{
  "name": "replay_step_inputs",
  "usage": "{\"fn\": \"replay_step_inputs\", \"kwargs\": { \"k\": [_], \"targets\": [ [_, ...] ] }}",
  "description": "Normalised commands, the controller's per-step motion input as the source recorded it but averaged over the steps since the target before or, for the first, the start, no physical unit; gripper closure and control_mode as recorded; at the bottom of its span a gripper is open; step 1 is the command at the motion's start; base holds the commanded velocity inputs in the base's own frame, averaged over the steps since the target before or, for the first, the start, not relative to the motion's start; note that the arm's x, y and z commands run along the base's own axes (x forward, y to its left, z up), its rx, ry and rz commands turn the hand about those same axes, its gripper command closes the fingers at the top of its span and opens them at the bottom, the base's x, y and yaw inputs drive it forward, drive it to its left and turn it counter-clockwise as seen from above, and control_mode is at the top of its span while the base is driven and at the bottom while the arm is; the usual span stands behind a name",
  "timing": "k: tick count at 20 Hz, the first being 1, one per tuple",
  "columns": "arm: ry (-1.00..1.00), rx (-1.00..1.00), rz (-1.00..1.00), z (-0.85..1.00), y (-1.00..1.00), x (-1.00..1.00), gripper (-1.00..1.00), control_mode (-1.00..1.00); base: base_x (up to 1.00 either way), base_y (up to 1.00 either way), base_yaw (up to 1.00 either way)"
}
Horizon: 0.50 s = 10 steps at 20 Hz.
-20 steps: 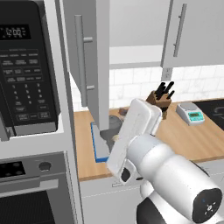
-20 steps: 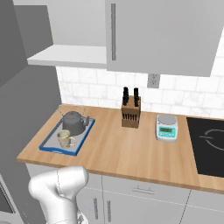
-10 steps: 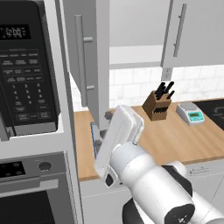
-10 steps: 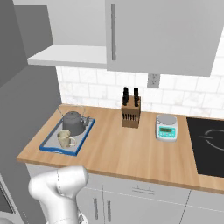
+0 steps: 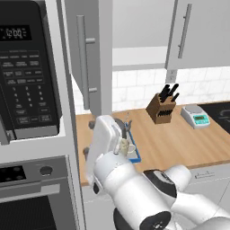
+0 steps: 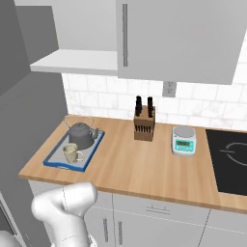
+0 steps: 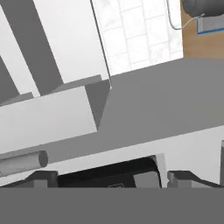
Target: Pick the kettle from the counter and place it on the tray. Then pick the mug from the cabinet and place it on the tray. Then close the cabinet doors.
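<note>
The dark grey kettle [image 6: 80, 136] and the beige mug [image 6: 71, 153] both stand on the blue-rimmed tray [image 6: 92, 153] at the left end of the wooden counter [image 6: 140, 166]. Above them the cabinet [image 6: 77, 60] is open, its white shelf bare. Its left door [image 5: 90, 54] is swung out; the right door [image 6: 178, 38] is shut. My white arm [image 5: 105, 146] stands in front of the tray and hides most of the kettle there; the mug [image 5: 124, 146] peeks past it. My gripper [image 7: 111, 178] is open and holds nothing, facing a grey bar handle [image 7: 22, 162]. The kettle [image 7: 205, 8] sits far off at the top right.
A black microwave [image 5: 27, 81] over an oven [image 5: 31, 197] fills the tall unit to the left. A knife block [image 6: 144, 126] and a small scale [image 6: 184, 141] stand at the back of the counter. A black cooktop [image 6: 231, 159] lies at the right end.
My arm has swung leftward across the left base view, toward the open door and the microwave unit. Kettle, mug and tray have stayed put. The gripper has stayed open.
</note>
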Motion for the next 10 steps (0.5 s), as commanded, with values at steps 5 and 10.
{"fn": "replay_step_inputs", "kwargs": {
  "k": [5, 10],
  "targets": [
    [0.00, -0.12, 0.00, -0.14, 0.34, 0.35, -1.00, -1.00, 0.00, 0.00, 0.00],
    [0.00, -0.09, -0.01, -0.11, 0.21, 0.48, -1.00, -1.00, 0.00, 0.00, 0.00]
  ]
}}
